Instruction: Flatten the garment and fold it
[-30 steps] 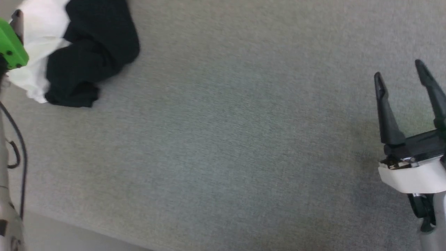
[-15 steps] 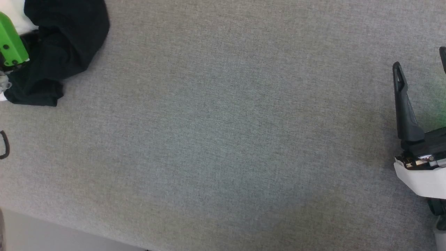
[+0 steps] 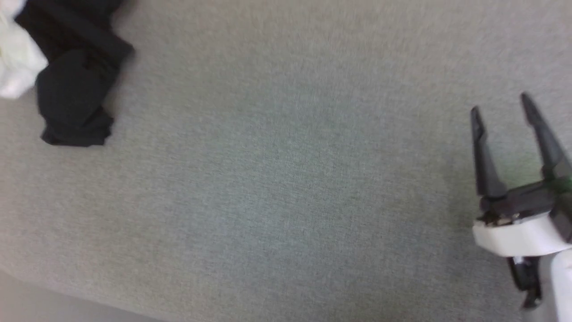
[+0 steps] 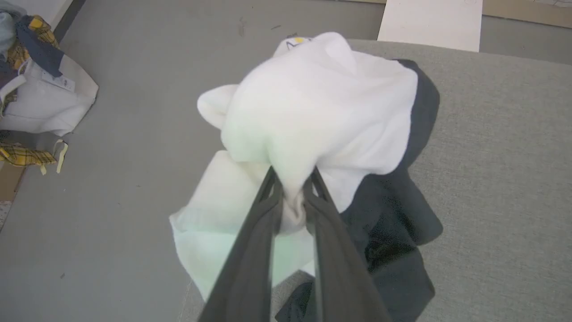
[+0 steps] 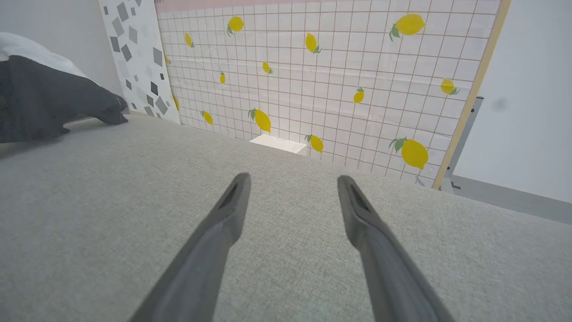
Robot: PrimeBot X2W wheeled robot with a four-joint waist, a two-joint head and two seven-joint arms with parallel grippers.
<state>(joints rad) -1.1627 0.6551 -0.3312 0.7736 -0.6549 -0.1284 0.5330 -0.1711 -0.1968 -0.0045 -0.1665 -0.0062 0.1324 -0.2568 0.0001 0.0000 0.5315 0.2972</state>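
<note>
The garment [image 3: 73,85] lies bunched at the far left of the grey table, white cloth over black cloth. In the left wrist view my left gripper [image 4: 291,179] is shut on a fold of the garment's white cloth [image 4: 313,112], pulled up between the two dark fingers; black cloth trails below and to the right, and a bit of yellow print shows at the top. My right gripper [image 3: 500,105] stands open at the right side of the table, far from the garment, with nothing between its fingers [image 5: 232,201]. The garment's black edge [image 5: 49,103] shows at the far left of the right wrist view.
The grey cloth-covered table [image 3: 286,179] spreads between the garment and my right gripper. A lemon-patterned grid panel [image 5: 335,76] stands behind the table. On the floor to the left sits a white bag with plaid cloth [image 4: 35,98]. The table's near edge [image 3: 67,297] runs along the bottom left.
My left gripper has shut on the garment's white cloth. The head camera has shifted, so the garment and right gripper sit differently in the picture; the green part of the left arm has left the picture.
</note>
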